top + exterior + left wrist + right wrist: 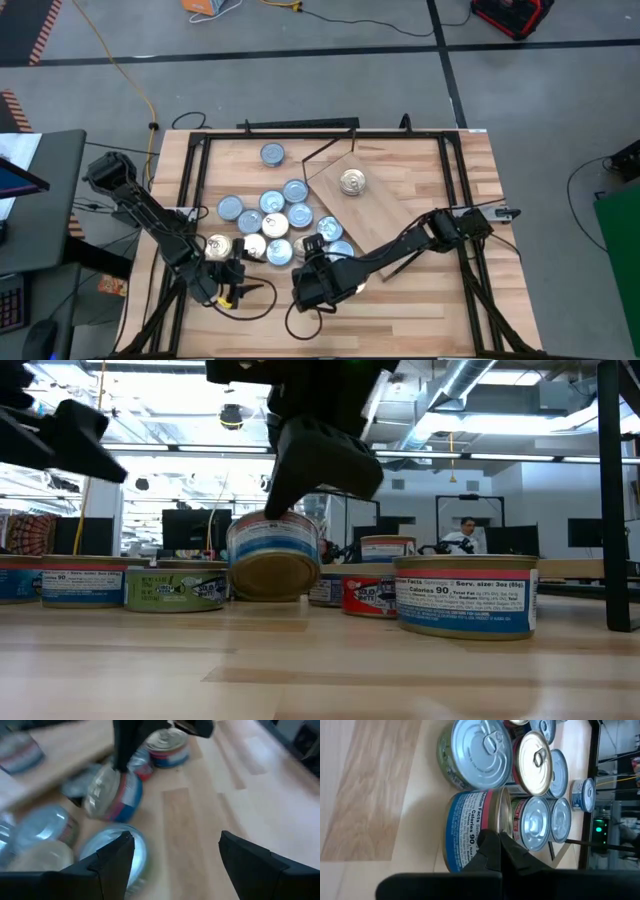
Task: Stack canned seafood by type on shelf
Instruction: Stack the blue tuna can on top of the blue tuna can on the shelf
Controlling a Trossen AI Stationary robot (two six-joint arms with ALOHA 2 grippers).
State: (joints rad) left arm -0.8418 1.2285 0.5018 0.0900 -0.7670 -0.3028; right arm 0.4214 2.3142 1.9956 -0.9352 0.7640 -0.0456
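At the near edge of the desk (430,300) both grippers work low over the planks; the right gripper (312,287) sits near the middle of that edge, its jaws shut against a blue-labelled tin (470,832), which the low view shows tilted, its gold base turned toward the camera (275,555); the left wrist view catches the same tin at an angle under the dark fingers (112,795); to its left the left gripper (228,283) hovers just above the desk with its jaws spread wide, the two dark fingers (112,857) well apart, a silver-lidded tin (132,852) lying just beside one of them; close in front of the low camera one more blue-and-red labelled tin (465,595) stands alone and upright on the desk; just beyond the grippers the cluster of canned seafood (270,215) crowds together, about ten flat round tins with silver lids, most touching their neighbours, a gold-lidded one (219,246) at its left end and a green-labelled one (175,585) standing among them; right of the cluster lies the shelf (375,200), a light-wood board turned at an angle to the desk's edges, with a single gold-topped tin (352,181) upright on it; farther still, one lone tin (272,154) stands apart near the far rail of the dark frame (300,131); beyond the desk, a person (465,535) sits in the room behind.
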